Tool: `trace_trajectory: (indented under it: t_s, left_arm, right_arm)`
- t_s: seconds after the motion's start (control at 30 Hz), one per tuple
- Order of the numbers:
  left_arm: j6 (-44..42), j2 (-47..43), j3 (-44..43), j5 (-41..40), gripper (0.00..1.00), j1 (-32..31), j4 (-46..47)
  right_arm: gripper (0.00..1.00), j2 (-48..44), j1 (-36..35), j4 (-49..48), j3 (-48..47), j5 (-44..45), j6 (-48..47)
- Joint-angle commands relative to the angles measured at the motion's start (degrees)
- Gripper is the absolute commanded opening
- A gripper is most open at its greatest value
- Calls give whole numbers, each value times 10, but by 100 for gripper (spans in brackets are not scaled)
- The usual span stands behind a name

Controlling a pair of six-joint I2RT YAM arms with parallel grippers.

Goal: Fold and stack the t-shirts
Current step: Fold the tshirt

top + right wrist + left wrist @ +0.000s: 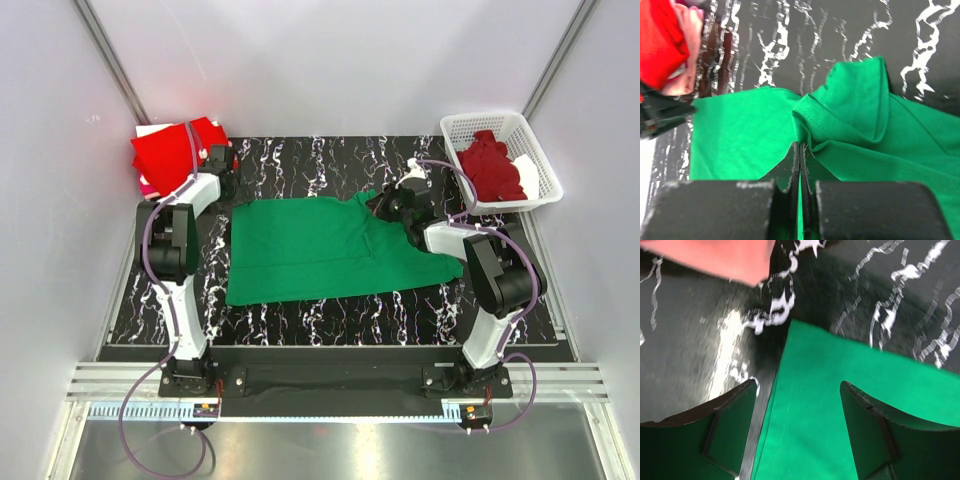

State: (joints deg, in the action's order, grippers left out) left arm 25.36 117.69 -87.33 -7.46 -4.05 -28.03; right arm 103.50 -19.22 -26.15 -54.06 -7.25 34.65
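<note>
Two claws at the green t-shirt (320, 250) (815, 435) (740, 130), spread flat on black marbled table (330, 160) between them.

Left claw (222, 160) (799, 390): jaws apart, straddling the shirt's far-left corner. Corner edge sits between the fingers (725, 425), not pinched. Can't tell if the pads touch fabric.

Right claw (392, 205) (800, 147): closed, pinching a bunched fold of the same shirt at its far edge, a little right of the middle. Fabric heaped just ahead of the fingertips in wrist view. Rest of shirt spreads to both sides of this claw.

Red t-shirt (175, 150) (655, 45): folded, just beside left claw on its outer left side, at the table's corner.

Maroon t-shirt (490, 168): off to the right of right claw, crumpled in white lattice basket (485, 120), white cloth (528, 172) beside it.
</note>
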Motion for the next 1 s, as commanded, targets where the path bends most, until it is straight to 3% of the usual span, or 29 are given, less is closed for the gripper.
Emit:
trace_trajectory:
  t_s: [0.0, 0.37, 0.97]
  left_arm:
    - [6, 28, -48, -28, 71, -2, 36]
    - [33, 88, -129, -55, 66, -2, -21]
    - [21, 118, -165, -83, 47, -29, -53]
  right_arm:
    - [0, -16, -1, -61, -9, -22, 7]
    - [0, -10, -1, -67, -11, -31, 9]
    - [0, 1, 2, -56, -25, -40, 14]
